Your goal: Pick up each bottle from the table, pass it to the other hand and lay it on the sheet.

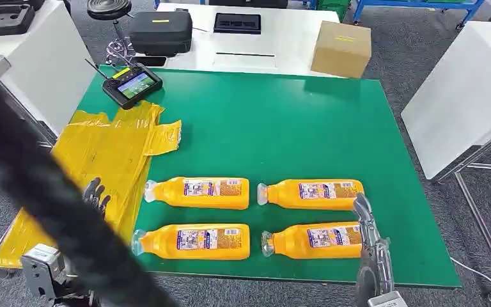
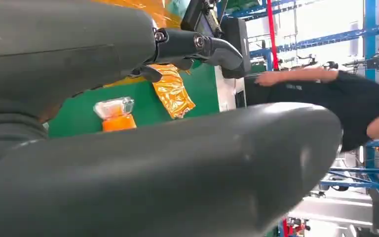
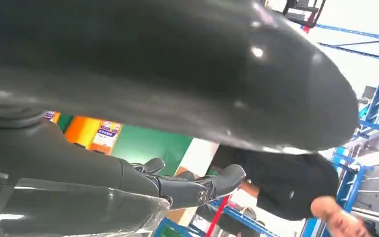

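Right hand point(image 1: 372, 246) hovered empty, fingers apart, at the base of the nearest bottle point(image 1: 313, 240), which lay lengthwise, cap toward the sheet point(image 1: 105, 163).

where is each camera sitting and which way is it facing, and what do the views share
Head view: high on the robot, looking forward and down at the green table with four orange bottles and the yellow sheet; left hand over the sheet, right hand by the near right bottle.
Left wrist view: behind the left hand, looking across the table at a bottle's cap end and a person.
Right wrist view: behind the right hand, facing a bottle and the person.
Shared: table, bottles; both wrist views share the person.
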`<state>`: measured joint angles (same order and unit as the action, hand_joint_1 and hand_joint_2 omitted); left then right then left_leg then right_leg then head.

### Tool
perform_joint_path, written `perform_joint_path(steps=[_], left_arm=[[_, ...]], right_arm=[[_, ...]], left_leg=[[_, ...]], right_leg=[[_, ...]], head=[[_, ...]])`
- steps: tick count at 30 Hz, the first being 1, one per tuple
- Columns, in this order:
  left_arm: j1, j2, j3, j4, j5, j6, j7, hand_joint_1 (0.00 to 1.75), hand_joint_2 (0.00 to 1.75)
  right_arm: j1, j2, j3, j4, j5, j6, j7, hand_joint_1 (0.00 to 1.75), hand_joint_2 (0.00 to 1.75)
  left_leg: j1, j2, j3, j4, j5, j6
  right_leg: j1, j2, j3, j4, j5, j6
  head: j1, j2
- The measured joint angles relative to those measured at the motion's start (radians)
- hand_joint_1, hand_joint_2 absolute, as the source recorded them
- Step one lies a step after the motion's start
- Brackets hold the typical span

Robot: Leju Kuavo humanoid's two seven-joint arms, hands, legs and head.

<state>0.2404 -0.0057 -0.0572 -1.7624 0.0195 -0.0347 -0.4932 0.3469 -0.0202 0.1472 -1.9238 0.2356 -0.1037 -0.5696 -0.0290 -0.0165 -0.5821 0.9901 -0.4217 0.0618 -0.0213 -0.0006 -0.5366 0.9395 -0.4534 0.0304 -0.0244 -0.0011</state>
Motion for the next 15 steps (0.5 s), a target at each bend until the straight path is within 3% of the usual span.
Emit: perform_joint_path(steps=[3,9,10,15], left_arm=[[0.002,0.005,0.003,0.002,-0.005,-0.006,0.0,0.0,0.0],[0.012,0.005,0.03,0.01,-0.013,-0.029,0.0,0.0,0.0],[0.016,0.005,0.032,0.012,-0.013,-0.031,0.001,0.0,0.0],[0.024,0.003,0.047,0.017,-0.013,-0.041,0.001,0.0,0.0]], right_arm=[[0.005,-0.007,-0.002,0.0,0.089,-0.012,0.059,0.0,1.75],[0.06,-0.023,-0.056,-0.01,0.414,-0.052,0.192,0.0,1.75],[0.073,-0.026,-0.067,-0.016,0.451,-0.058,0.202,0.0,0.0],[0.111,-0.037,-0.128,-0.049,0.547,-0.066,0.231,0.0,0.0]], left_leg=[[0.0,0.0,0.0,0.0,0.0,0.0],[0.0,0.0,0.0,0.0,0.0,0.0],[0.0,0.0,-0.001,0.0,0.0,0.0],[0.0,0.0,-0.001,0.0,0.0,0.0]], right_leg=[[0.0,0.0,0.0,0.0,0.0,0.0],[0.0,0.0,0.0,0.0,0.0,0.0],[0.0,0.0,0.0,0.0,0.0,0.0],[0.0,0.0,-0.001,0.0,0.0,0.0]], head=[[0.0,0.0],[0.0,0.0],[0.0,0.0],[0.0,0.0]])
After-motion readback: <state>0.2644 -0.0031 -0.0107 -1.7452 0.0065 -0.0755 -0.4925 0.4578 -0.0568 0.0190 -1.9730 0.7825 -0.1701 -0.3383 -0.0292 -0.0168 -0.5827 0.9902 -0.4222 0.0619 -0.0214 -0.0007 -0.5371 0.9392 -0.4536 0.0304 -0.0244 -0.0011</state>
